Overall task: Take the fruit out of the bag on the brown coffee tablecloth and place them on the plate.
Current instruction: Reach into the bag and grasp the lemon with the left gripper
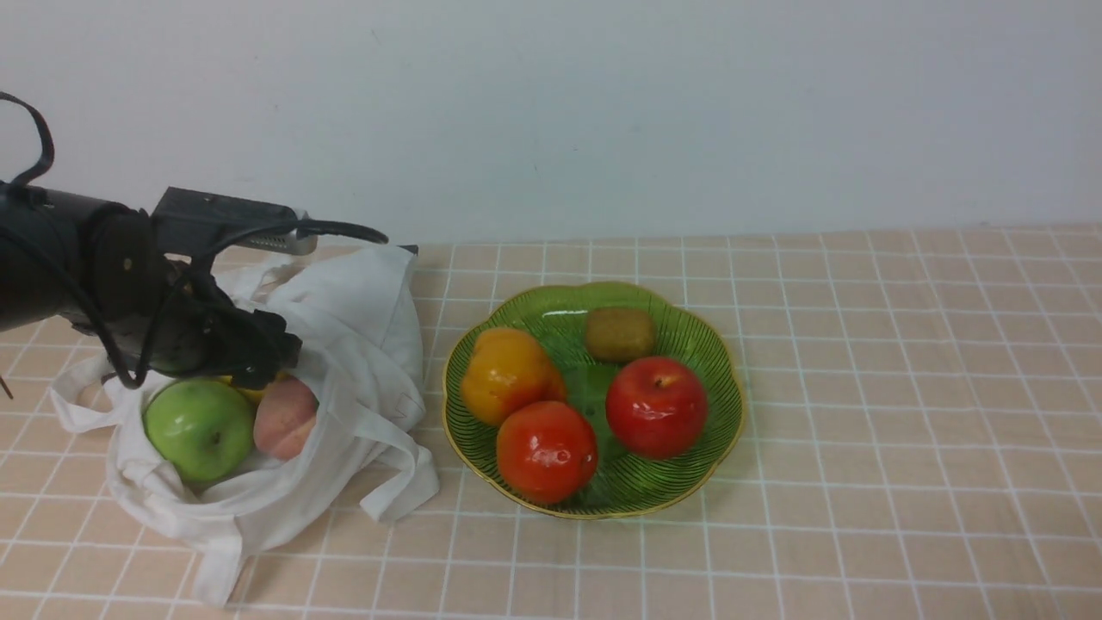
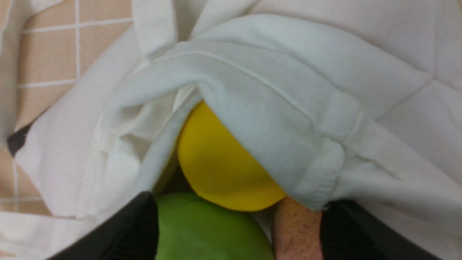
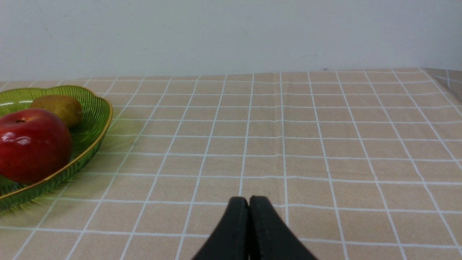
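The off-white bag [image 1: 362,344] lies on the checked tablecloth [image 1: 861,430] at the left, its mouth facing me. Inside are the green apple [image 1: 200,428], the peach [image 1: 286,416] and a sliver of the yellow lemon [image 1: 250,393]. My left gripper [image 1: 258,362] is open at the bag's mouth, just above the fruit. In the left wrist view the gripper [image 2: 238,202] has its fingers [image 2: 137,227] spread either side of the apple [image 2: 209,231] and peach [image 2: 296,231]. The lemon [image 2: 223,166] lies half under a fold of the bag [image 2: 288,90]. My right gripper [image 3: 249,202] is shut and empty over bare cloth.
The green plate [image 1: 560,314] at the centre holds a yellow-orange fruit [image 1: 506,372], a red tomato-like fruit [image 1: 547,450], a red apple [image 1: 656,406] and a brown kiwi [image 1: 620,333]. The bag's strap handles [image 1: 405,482] trail towards the plate. A pale wall stands behind.
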